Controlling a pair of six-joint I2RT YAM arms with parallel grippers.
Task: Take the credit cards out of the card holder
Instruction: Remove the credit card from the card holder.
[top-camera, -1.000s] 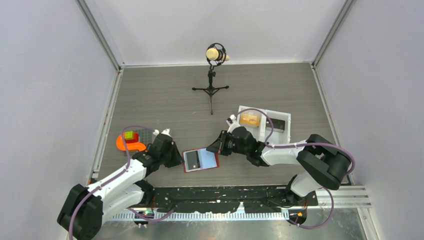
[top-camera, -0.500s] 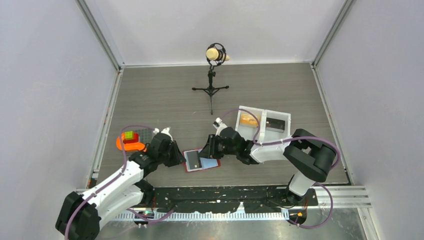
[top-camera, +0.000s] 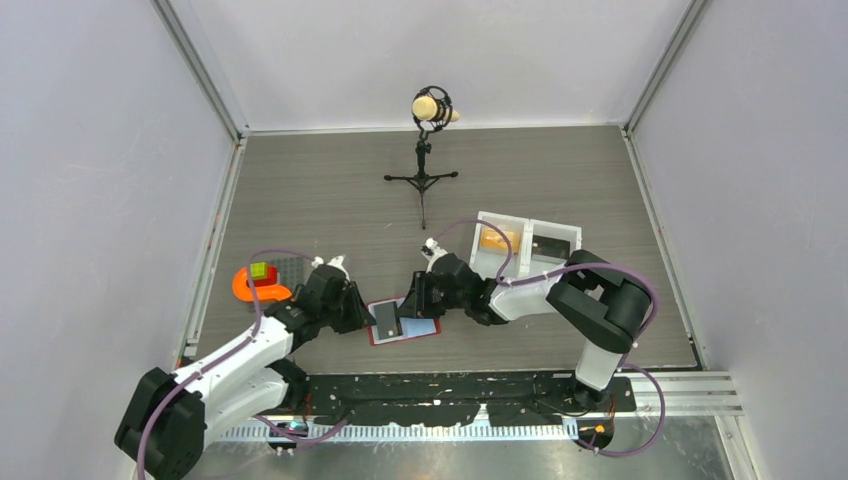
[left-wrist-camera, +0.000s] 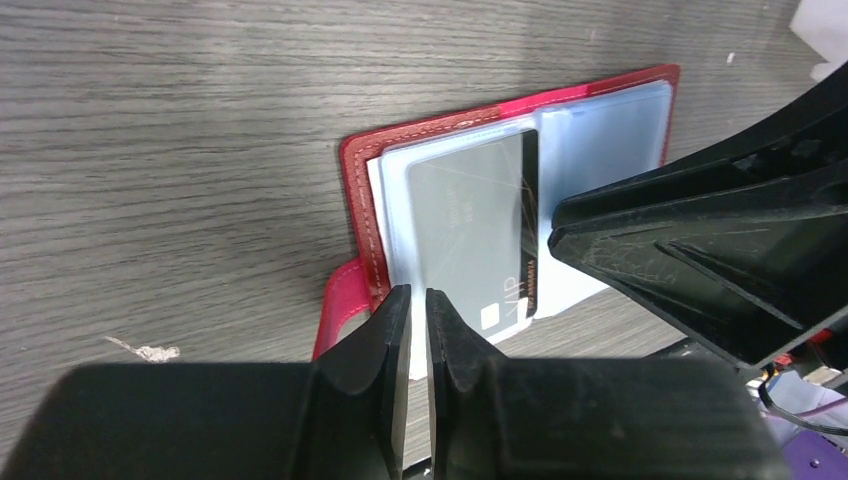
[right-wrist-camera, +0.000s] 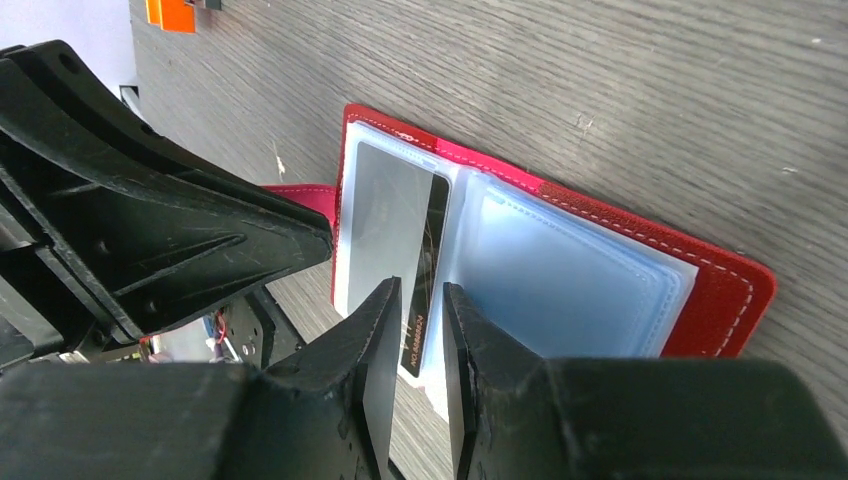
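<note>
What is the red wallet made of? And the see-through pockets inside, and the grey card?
The card holder looks like leather or fake leather: a matte red cover with pale stitching along the edge. Its pockets seem to be soft clear plastic, cloudy blue-grey and layered in sheets. The grey card looks like stiff, glossy plastic that catches the light, though I cannot be sure.
</note>
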